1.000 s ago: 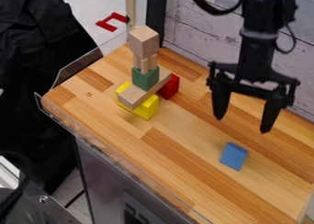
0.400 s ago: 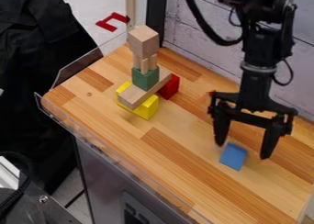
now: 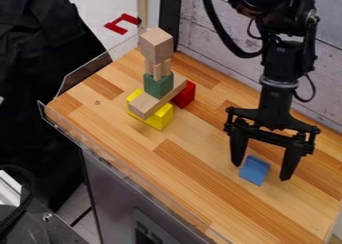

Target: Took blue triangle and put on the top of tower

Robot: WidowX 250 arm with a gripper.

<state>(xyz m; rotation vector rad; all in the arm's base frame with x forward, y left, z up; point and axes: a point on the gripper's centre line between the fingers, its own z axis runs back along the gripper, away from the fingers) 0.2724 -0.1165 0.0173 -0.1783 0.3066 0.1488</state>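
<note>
From where I stand, the gripper [image 3: 261, 172] hangs with its fingers spread, the blue triangle [image 3: 254, 171] on the table [image 3: 143, 160] looking between them, closer to the left fingertip; I'd centre leftward before closing

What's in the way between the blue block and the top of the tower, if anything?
Nothing visible stands between the blue block and the wooden cube topping the tower. The red block sits low at the tower's foot, so a high lift should probably clear it.
</note>
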